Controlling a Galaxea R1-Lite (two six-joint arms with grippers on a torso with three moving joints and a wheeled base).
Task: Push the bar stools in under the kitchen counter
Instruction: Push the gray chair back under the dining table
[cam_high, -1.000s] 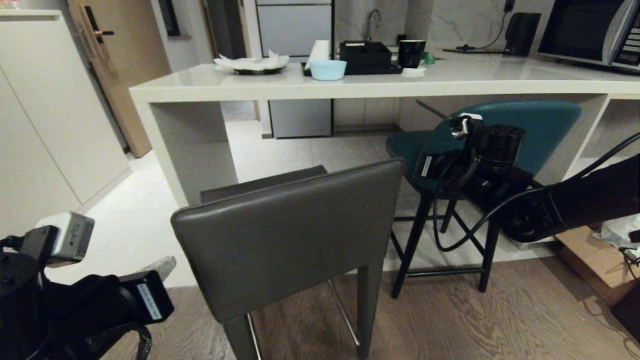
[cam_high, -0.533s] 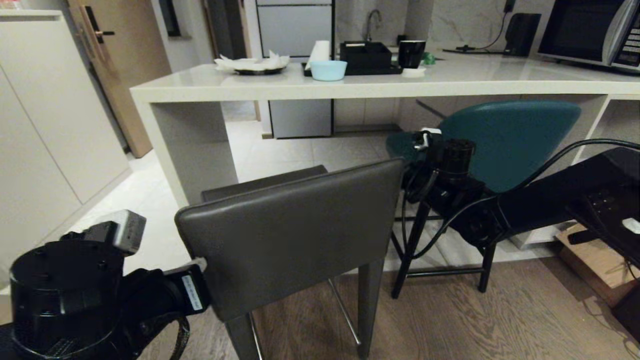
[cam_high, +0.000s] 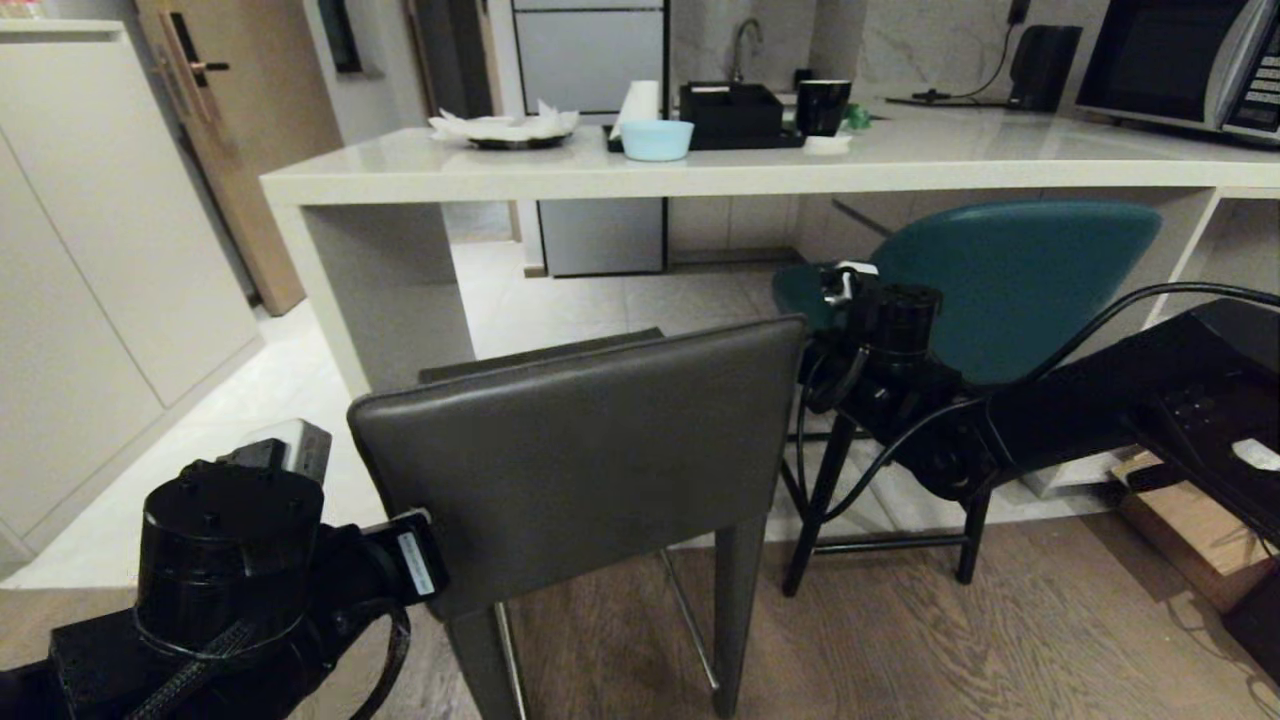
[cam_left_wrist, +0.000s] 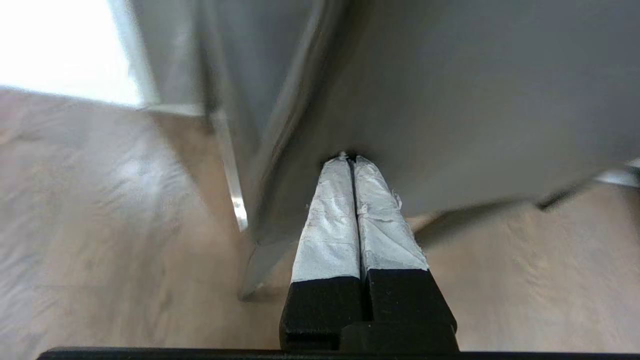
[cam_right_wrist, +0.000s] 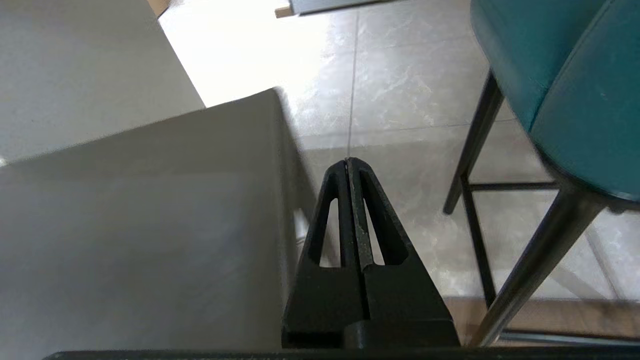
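Note:
The dark grey bar stool (cam_high: 590, 450) stands nearest me with its back turned to me, its seat short of the kitchen counter (cam_high: 900, 180). The teal bar stool (cam_high: 1020, 270) stands to its right, its seat partly beneath the counter edge. My left gripper (cam_left_wrist: 350, 159) is shut, and its taped tips press against the lower left of the grey backrest (cam_left_wrist: 450, 100). My right gripper (cam_right_wrist: 348, 161) is shut and empty. It hangs over the tiled floor in the gap between the grey seat (cam_right_wrist: 125, 225) and the teal stool (cam_right_wrist: 575, 75). In the head view the grey backrest hides its fingers.
On the counter sit a light blue bowl (cam_high: 656, 139), a black tray (cam_high: 735, 112), a black mug (cam_high: 822, 105) and a microwave (cam_high: 1180, 65). Tall white cabinets (cam_high: 90, 250) stand at the left. A cardboard box (cam_high: 1190, 520) lies on the floor at the right.
My left arm has come down and in until its tips meet the grey backrest. My right arm has swung left from the teal stool's front into the gap between the stools.

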